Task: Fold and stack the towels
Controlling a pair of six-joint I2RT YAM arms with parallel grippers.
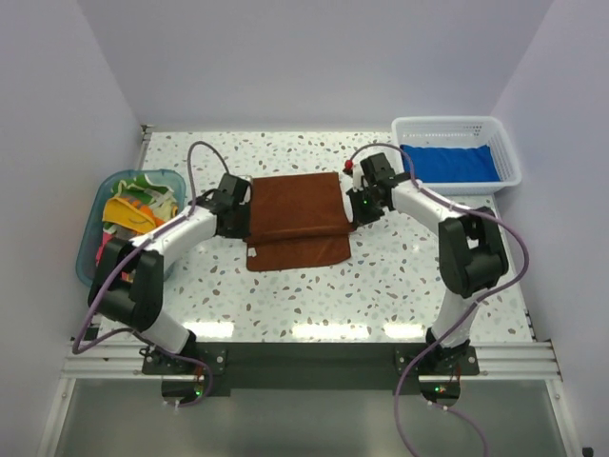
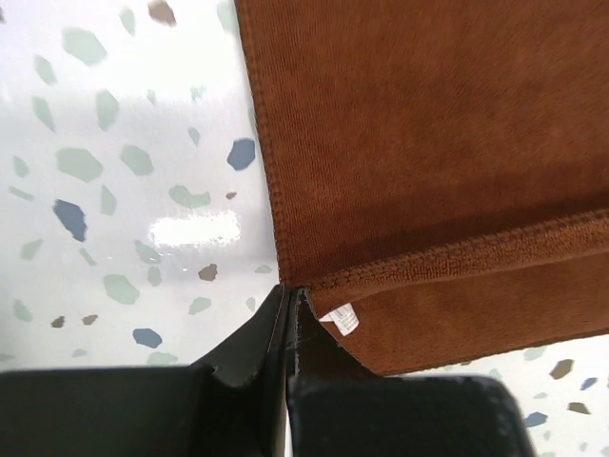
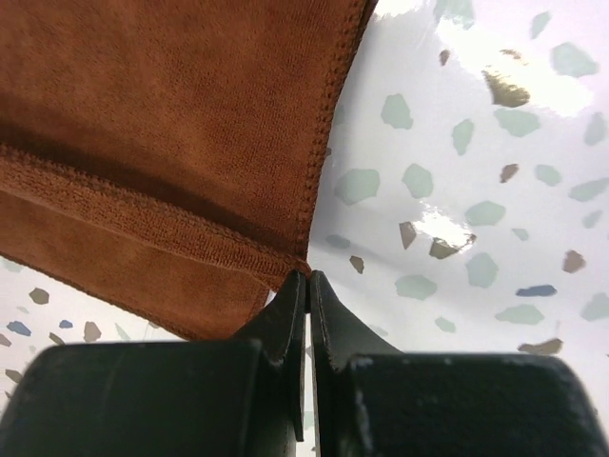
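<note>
A rust brown towel (image 1: 297, 219) lies on the table's middle, its far half doubled toward the near edge, with a strip of the lower layer showing. My left gripper (image 1: 249, 225) is shut on the towel's left corner (image 2: 295, 286), next to a white label. My right gripper (image 1: 350, 217) is shut on its right corner (image 3: 306, 269). The towel fills the upper part of both wrist views (image 2: 428, 143) (image 3: 162, 124). A royal blue towel (image 1: 449, 164) lies in the white basket. Orange, yellow and green towels (image 1: 133, 211) sit crumpled in the teal tub.
The white mesh basket (image 1: 509, 152) stands at the back right. The translucent teal tub (image 1: 90, 238) stands at the left edge, beside my left arm. The speckled table (image 1: 381, 286) runs to white walls on three sides.
</note>
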